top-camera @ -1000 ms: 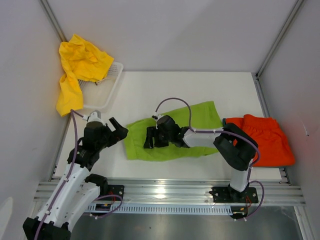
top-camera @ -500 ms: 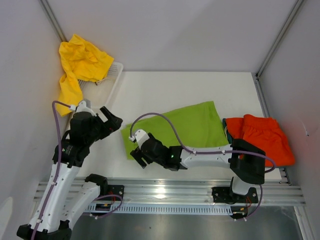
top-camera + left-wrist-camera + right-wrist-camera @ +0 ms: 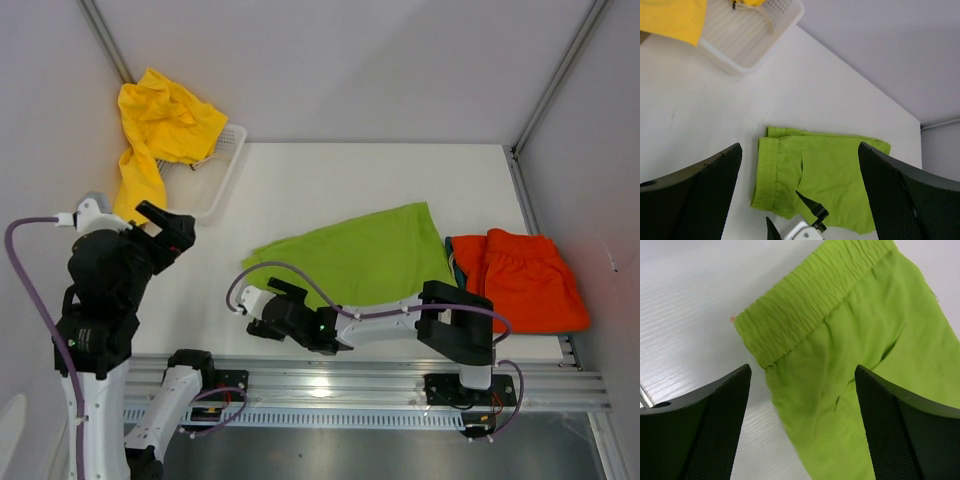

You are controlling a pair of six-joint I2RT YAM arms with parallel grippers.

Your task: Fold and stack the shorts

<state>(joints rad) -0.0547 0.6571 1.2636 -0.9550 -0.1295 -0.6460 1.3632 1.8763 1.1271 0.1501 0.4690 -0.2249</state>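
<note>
The lime green shorts (image 3: 360, 255) lie folded flat mid-table, waistband toward the left. My right gripper (image 3: 258, 310) hovers open just off their near-left corner, above the waistband (image 3: 805, 305), with nothing between its fingers; it also shows in the left wrist view (image 3: 790, 217). My left gripper (image 3: 172, 226) is raised high at the left, open and empty, looking down on the green shorts (image 3: 835, 170). Orange-red shorts (image 3: 525, 280) lie folded at the right, with a dark edge (image 3: 453, 262) showing under them. Yellow shorts (image 3: 160, 130) hang over the basket.
A white plastic basket (image 3: 215, 180) stands at the table's back left corner, against the wall. An aluminium rail (image 3: 330, 375) runs along the near edge. Grey walls close in on the left, back and right.
My right gripper moved a little over the left part of the green shorts, toward their near-left corner, and opened wider. The green shorts now lie flatter. My left arm lifted and drew back to the left.
</note>
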